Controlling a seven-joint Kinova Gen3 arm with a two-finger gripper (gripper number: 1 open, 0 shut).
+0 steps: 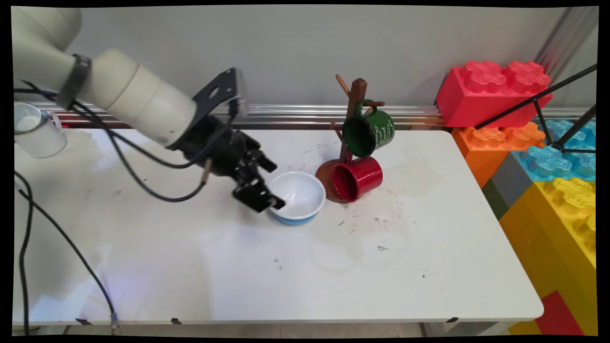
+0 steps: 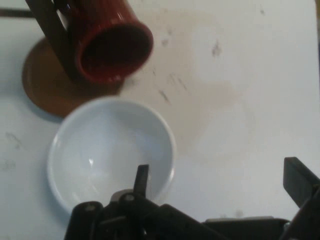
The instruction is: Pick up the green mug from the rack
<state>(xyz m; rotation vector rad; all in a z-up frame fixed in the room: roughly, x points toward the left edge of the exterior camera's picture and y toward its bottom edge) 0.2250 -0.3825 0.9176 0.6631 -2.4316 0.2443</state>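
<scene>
A bowl (image 1: 300,195), white inside and blue outside, sits near the table's middle. My gripper (image 1: 274,186) is at its left rim and is open. In the hand view one finger (image 2: 142,180) lies over the inside of the bowl (image 2: 105,150), and the other finger (image 2: 300,180) is well outside the rim, with the gripper (image 2: 220,182) holding nothing. Just right of the bowl stands a wooden mug rack (image 1: 355,95) on a round base (image 2: 42,90). A red mug (image 1: 357,178) (image 2: 112,42) hangs low on it and a green mug (image 1: 369,133) hangs higher.
A white mug (image 1: 35,131) stands at the table's far left edge. Large toy bricks, red (image 1: 491,93), orange, blue and yellow (image 1: 562,224), are stacked off the table's right end, with black tripod legs (image 1: 538,102) across them. Stains mark the table (image 1: 333,247) near the bowl.
</scene>
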